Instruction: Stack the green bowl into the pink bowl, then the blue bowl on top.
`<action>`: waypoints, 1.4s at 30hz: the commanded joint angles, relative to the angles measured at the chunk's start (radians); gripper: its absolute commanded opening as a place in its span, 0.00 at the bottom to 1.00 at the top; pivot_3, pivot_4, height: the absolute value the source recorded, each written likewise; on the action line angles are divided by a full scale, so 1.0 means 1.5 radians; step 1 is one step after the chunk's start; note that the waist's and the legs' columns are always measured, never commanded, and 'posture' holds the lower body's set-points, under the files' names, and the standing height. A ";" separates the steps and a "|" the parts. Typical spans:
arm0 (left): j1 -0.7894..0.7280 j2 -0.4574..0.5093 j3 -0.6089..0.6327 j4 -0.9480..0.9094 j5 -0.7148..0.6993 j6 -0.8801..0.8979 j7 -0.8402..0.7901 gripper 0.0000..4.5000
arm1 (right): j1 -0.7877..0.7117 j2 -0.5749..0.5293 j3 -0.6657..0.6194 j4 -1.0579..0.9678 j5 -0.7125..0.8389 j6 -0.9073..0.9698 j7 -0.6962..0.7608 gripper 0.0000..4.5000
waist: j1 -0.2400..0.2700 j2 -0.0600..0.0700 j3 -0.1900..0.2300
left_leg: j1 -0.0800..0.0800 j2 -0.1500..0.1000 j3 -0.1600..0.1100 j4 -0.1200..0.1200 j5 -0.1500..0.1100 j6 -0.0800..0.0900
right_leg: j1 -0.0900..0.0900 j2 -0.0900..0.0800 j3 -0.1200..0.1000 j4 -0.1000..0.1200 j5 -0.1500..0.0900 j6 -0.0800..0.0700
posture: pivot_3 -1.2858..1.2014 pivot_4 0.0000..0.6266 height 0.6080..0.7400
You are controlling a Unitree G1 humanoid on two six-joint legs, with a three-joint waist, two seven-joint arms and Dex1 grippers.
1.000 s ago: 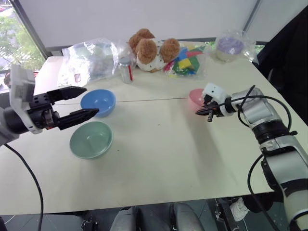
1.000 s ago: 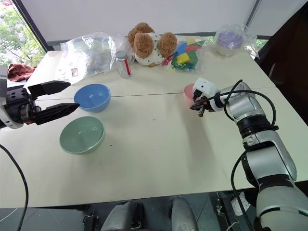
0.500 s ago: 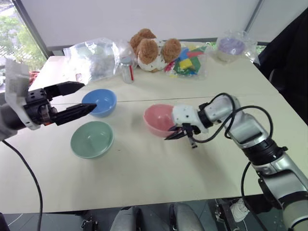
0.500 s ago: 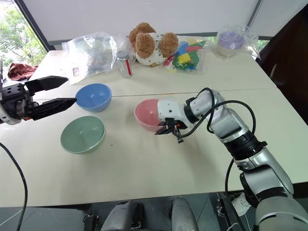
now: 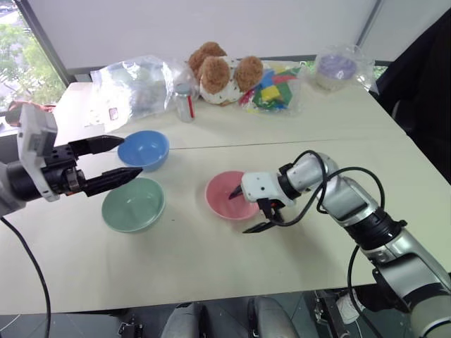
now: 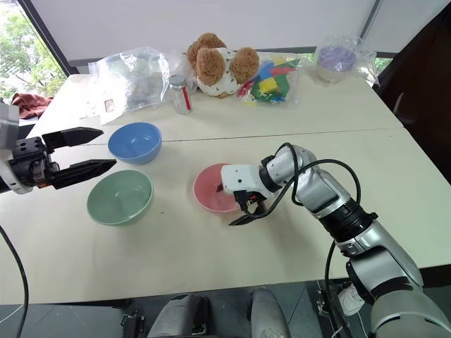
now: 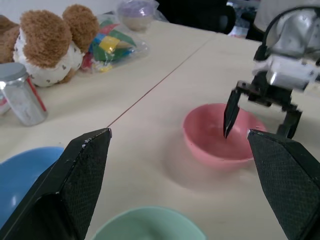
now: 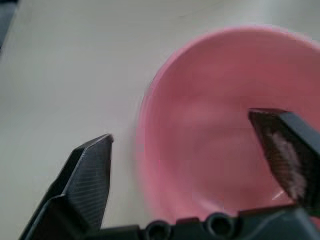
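Note:
The pink bowl [image 5: 221, 202] sits upright near the table's middle. My right gripper [image 5: 246, 210] stands open astride its near rim, one finger inside the bowl and one outside, gripping nothing; the right wrist view shows the same pink bowl [image 8: 215, 125] between the spread fingers [image 8: 85, 185]. The green bowl [image 5: 132, 205] rests at the front left, with the blue bowl [image 5: 144, 149] just behind it. My left gripper [image 5: 131, 156] hovers open and empty at the left of these two, pointing at the gap between them.
Along the table's far edge are a clear plastic bag [image 5: 134, 84], a small jar [image 5: 184, 103], a teddy bear [image 5: 224, 72], a bag of coloured blocks [image 5: 271, 91] and a wrapped purple bowl [image 5: 337, 68]. Bare tabletop [image 5: 211, 260] lies in front of the bowls.
My right gripper, shut on the pink bowl's rim, brought the bowl from the right side to the table's middle, then opened and let go. The left gripper stayed about where it was.

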 commanded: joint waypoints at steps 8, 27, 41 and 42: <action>0.135 0.098 -0.067 0.022 0.198 -0.184 -0.166 1.00 | -0.093 -0.116 -0.332 -0.038 0.284 0.306 -0.024 0.99 | 0.007 0.000 0.000 | 0.001 -0.001 0.000 -0.004 0.000 0.000 | 0.000 -0.002 -0.001 -0.003 0.000 0.000 | 0.52 0.24 1.00; 0.039 0.042 -0.353 0.197 0.464 -0.466 -0.204 0.80 | 0.048 -0.246 -0.396 -0.176 0.387 0.384 -0.103 1.00 | 0.003 0.001 0.000 | 0.000 -0.001 0.001 -0.007 -0.001 0.003 | -0.002 -0.003 -0.002 -0.002 -0.001 -0.002 | 0.52 0.24 1.00; -0.117 0.008 -0.385 0.123 0.391 -0.430 -0.273 0.00 | 0.064 -0.280 -0.406 -0.183 0.420 0.389 -0.140 1.00 | 0.017 0.004 -0.001 | 0.001 -0.001 0.001 -0.006 -0.002 0.003 | -0.001 -0.003 -0.002 -0.002 -0.001 -0.002 | 0.52 0.24 1.00; -0.157 -0.002 -0.395 0.114 0.377 -0.412 -0.284 0.00 | 0.067 -0.283 -0.405 -0.183 0.417 0.384 -0.140 1.00 | 0.018 0.004 -0.001 | 0.000 -0.001 0.001 -0.006 -0.002 0.003 | -0.001 -0.003 -0.002 -0.002 -0.001 -0.001 | 0.52 0.24 1.00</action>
